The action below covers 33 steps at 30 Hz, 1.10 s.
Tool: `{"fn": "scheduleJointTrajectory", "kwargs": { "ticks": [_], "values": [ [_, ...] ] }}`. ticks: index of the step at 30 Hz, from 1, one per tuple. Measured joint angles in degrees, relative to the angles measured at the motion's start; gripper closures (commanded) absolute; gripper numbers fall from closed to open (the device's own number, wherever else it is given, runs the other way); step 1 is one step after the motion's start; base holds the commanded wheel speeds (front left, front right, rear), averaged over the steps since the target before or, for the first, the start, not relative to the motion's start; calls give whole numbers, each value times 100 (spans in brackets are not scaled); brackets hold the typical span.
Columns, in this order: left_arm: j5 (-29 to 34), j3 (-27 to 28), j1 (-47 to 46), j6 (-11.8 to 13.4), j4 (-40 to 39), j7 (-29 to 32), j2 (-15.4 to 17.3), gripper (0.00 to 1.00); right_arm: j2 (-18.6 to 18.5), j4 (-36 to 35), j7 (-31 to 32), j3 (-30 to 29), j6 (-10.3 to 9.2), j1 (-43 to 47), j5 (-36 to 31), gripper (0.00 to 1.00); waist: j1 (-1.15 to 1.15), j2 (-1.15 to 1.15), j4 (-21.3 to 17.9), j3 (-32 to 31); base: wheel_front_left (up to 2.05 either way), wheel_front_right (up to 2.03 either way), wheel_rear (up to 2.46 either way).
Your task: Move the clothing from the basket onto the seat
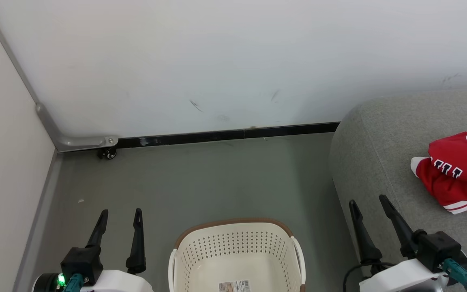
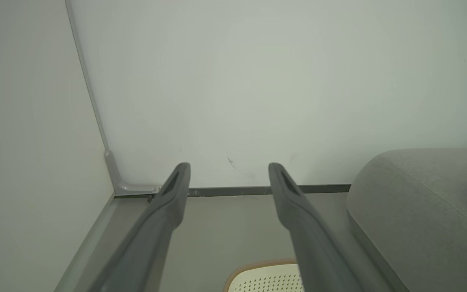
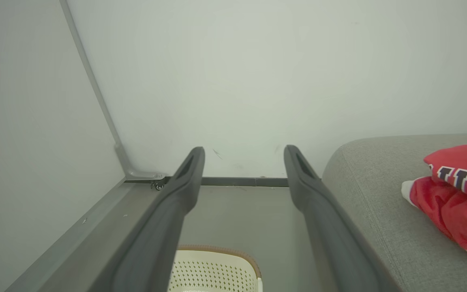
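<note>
The red clothing with white stripes and dark lettering lies crumpled on the grey seat at the right, also as clothing on the seat in the right wrist view. The cream basket stands on the floor at the bottom middle, its floor bare but for a paper label. My left gripper is open to the left of the basket. My right gripper is open over the seat's near edge, left of the clothing. Both hold nothing.
A white wall with a dark skirting strip closes the back. A side wall stands at the left, with a metal corner bracket and small caster. Grey floor lies between basket and wall.
</note>
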Motion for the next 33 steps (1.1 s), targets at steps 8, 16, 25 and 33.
{"fn": "scheduleJointTrajectory", "kwargs": {
  "ticks": [8,16,25,33],
  "values": [
    [0,1,0,8,53,1,0,0,16,-65,54,-1,0,87,-45,0,0,0,-1,-23,0,0,0],
    [-99,-19,225,-25,390,36,-121,100,33,257,58,7,-8,326,36,100,0,0,-1,-23,0,0,0],
    [-747,280,188,-163,512,303,-155,100,40,254,146,-59,-8,306,671,100,0,0,0,-6,0,0,0],
    [-1459,401,166,-328,514,525,-196,100,45,253,263,-130,-8,282,1618,100,4,0,4,20,0,0,0]
  ]
}}
